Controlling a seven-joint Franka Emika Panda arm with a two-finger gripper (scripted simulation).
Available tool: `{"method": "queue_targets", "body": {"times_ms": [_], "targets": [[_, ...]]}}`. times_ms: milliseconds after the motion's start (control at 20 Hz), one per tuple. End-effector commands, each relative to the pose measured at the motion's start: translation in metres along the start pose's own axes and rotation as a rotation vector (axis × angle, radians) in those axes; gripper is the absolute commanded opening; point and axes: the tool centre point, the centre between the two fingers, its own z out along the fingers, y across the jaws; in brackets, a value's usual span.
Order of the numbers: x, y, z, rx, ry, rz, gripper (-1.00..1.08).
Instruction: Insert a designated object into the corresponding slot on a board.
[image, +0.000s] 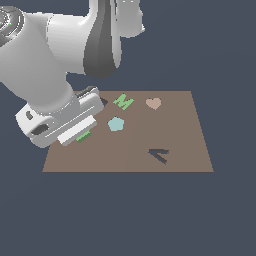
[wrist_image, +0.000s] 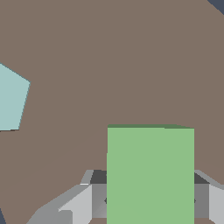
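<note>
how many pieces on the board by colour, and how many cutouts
green pieces: 2, block and zigzag
teal pieces: 1, pentagon
pink pieces: 1, heart
dark cutouts: 2, chevron and one mostly hidden behind the end effector
total: 6 on the board

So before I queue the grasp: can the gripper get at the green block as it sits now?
No grasp left to queue: the gripper already holds the green block, a finger on each side.
</note>
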Motion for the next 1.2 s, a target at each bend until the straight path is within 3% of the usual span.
{"method": "queue_targets", "body": {"times_ms": [0,650,1150], "targets": [[-0.003,-0.01,-0.001,-0.001,0.0,-0.031,-1.0],[-0.04,-0.08,-0.005,-0.001,0.0,-0.255,-1.0],[-0.062,-0.108,-0.006,-0.001,0.0,-0.355,-1.0]]}}
